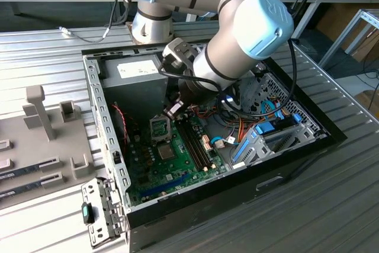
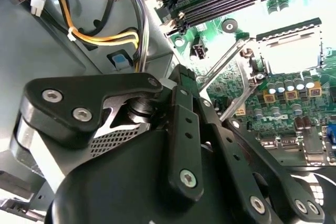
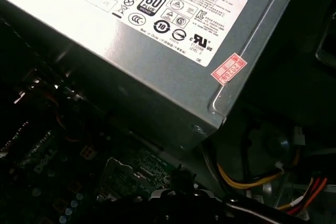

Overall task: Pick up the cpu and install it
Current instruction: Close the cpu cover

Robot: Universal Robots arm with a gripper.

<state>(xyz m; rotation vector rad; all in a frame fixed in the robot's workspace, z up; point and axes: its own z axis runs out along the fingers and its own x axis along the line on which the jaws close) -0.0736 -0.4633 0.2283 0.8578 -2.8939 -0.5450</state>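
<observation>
The arm (image 1: 237,39) comes from its base at the far side of the worktop (image 1: 331,205) and bends down into the open computer case (image 1: 296,164). Its wrist is tilted, and the hand (image 1: 173,109) points down toward the green board (image 1: 172,164), just at 12 o'clock of the open processor socket (image 1: 160,127) in the exterior view. The hand hangs close above the board, between the grey power-supply box (image 1: 133,78) at 10 o'clock and the long memory slots (image 1: 195,143) at 4 o'clock.

In the second wrist view the black linkage of the hand (image 2: 181,129) covers the near part, and beyond it the socket (image 2: 289,51) stands with its metal frame and lever (image 2: 226,72) lifted. The fingers are closed, and they carry nothing.

The cpu I cannot find with certainty in any view; the socket looks bright inside.

In the first wrist view the power-supply box (image 3: 157,51) is very near, with coloured wires (image 3: 262,182) beside it.
</observation>
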